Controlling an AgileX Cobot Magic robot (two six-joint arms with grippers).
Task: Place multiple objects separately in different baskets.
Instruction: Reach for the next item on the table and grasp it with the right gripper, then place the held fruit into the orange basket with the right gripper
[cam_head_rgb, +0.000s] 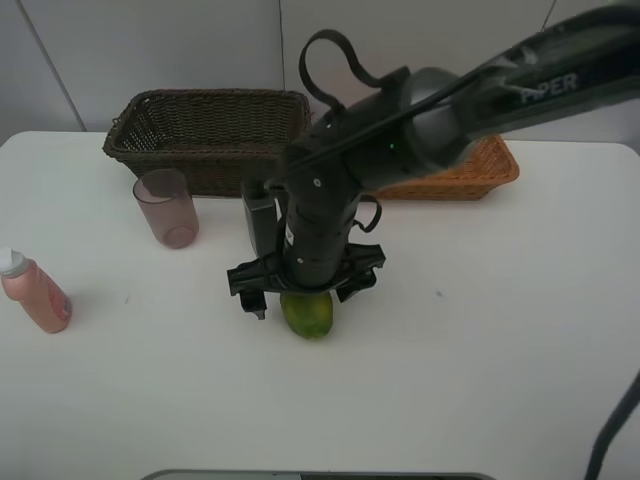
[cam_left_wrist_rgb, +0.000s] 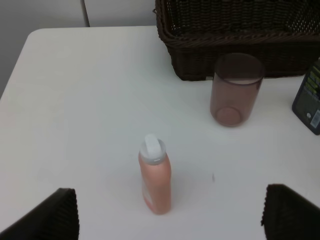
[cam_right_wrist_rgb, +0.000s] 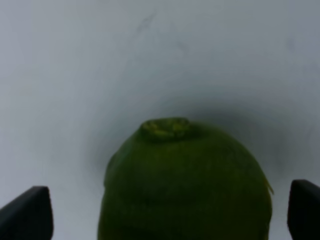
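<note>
Right gripper (cam_head_rgb: 305, 293) is spread wide and straddles the green fruit (cam_head_rgb: 312, 316) mid-table, with gaps on both sides. Left gripper (cam_left_wrist_rgb: 170, 220) is wide apart too, holding nothing, well short of the pink bottle (cam_left_wrist_rgb: 155, 180), which is near the table's (cam_head_rgb: 500, 350) left edge. Plenty of bare tabletop front and right. The dark basket (cam_head_rgb: 210, 135) and tan basket (cam_head_rgb: 480, 175) sit along the back edge.

My right end effector (cam_head_rgb: 303, 290) hangs over the fruit (cam_head_rgb: 310, 316) mid-worktop (cam_head_rgb: 480, 350). The tumbler (cam_head_rgb: 167, 208) and bottle (cam_head_rgb: 36, 295) lie to its left. Behind stand the left basket (cam_head_rgb: 200, 150) and right basket (cam_head_rgb: 480, 175).
</note>
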